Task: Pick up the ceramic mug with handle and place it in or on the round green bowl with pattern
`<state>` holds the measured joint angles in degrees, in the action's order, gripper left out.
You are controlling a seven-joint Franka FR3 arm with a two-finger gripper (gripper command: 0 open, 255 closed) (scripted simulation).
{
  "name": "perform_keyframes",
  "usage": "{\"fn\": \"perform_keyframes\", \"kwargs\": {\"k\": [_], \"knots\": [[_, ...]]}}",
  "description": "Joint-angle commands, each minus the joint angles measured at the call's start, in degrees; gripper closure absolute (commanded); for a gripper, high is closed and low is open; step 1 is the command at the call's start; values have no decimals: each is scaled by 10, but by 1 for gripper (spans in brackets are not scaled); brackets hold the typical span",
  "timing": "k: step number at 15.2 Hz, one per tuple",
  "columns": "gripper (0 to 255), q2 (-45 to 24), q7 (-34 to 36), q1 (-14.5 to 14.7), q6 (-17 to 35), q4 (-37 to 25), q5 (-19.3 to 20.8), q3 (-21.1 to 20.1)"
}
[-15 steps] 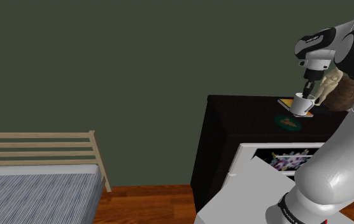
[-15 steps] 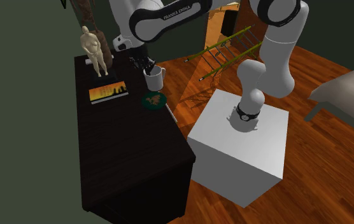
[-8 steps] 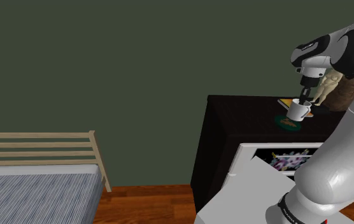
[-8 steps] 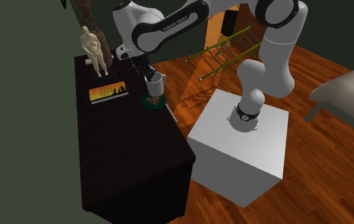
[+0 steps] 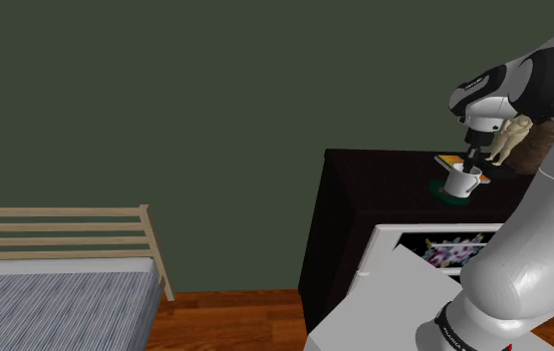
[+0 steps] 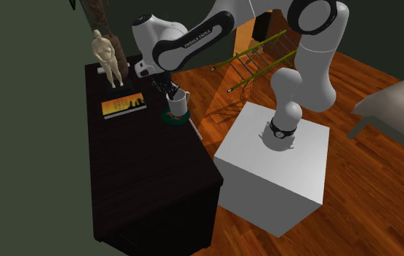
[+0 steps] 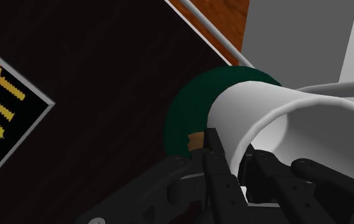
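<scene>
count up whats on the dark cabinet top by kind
white mug: 1
dark green bowl: 1
pale figurine: 1
orange and yellow book: 1
brown object behind the figurine, kind unclear: 1
total: 5

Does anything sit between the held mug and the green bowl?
Nothing visible. The gripper holds the white mug right over the green bowl; the book and figurine stand off to the side.

Dark green wall (image 5: pixel 165 100), reddish plank floor (image 6: pixel 382 182), black dresser (image 6: pixel 142 174) (striped bed (image 5: pixel 56 299) by the wall).
</scene>
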<state>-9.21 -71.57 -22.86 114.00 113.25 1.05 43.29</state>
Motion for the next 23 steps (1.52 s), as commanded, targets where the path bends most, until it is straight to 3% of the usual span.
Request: {"fn": "perform_keyframes", "kwargs": {"k": [1, 6, 7, 12, 16, 23], "knots": [[255, -1, 0, 0, 2, 1, -1, 0], [255, -1, 0, 0, 2, 1, -1, 0], [0, -1, 0, 0, 2, 1, -1, 0], [0, -1, 0, 0, 2, 1, -1, 0], [0, 16, 8, 6, -69, -57, 10, 0], [0, 16, 8, 6, -69, -57, 10, 0]]}}
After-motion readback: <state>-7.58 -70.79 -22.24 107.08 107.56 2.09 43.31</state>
